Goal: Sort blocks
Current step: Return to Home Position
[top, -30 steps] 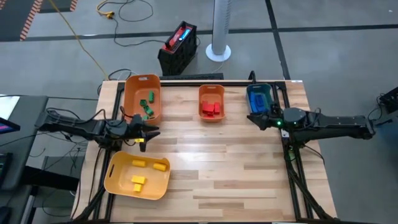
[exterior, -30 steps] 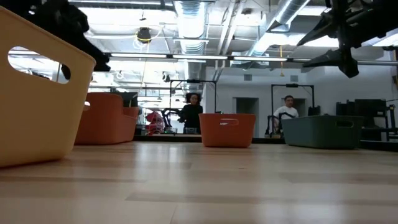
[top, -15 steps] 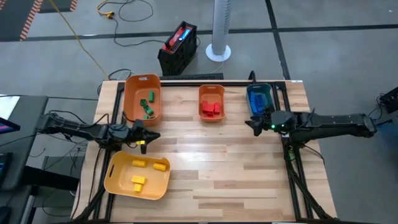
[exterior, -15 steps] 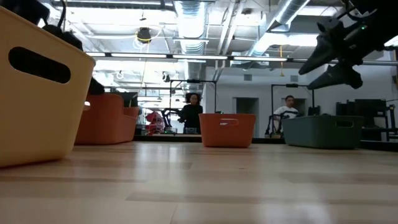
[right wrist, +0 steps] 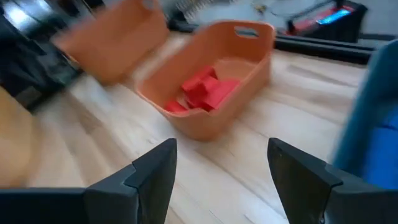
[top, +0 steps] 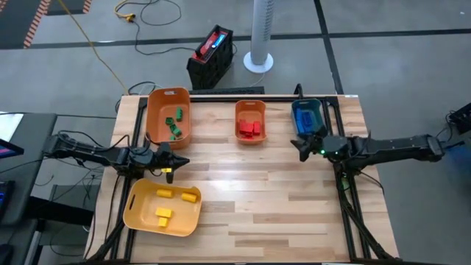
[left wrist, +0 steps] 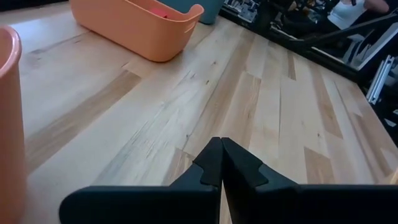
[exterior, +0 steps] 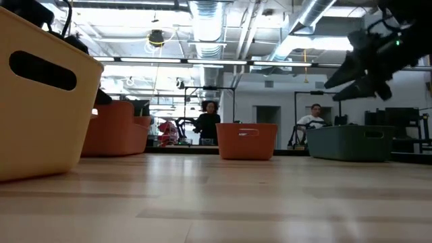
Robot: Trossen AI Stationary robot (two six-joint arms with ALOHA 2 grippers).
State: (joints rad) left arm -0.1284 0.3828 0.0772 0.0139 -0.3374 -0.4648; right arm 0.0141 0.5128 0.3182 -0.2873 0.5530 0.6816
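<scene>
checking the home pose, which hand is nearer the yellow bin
Left. The left hand is right beside the yellow bin, just off its rim. The right hand is across the table, next to the teal bin.

Low view: we cannot see into any bin; the walls of the yellow bin [exterior: 40, 101], left orange bin [exterior: 115, 131], right orange bin [exterior: 246, 142] and teal bin [exterior: 347, 143] hide their contents, and the yellow bin runs off the left edge. In the right wrist view the red blocks [right wrist: 205, 90] blur into one lump we cannot count. From above, the blue blocks [top: 303, 118] are too small for us to count
</scene>
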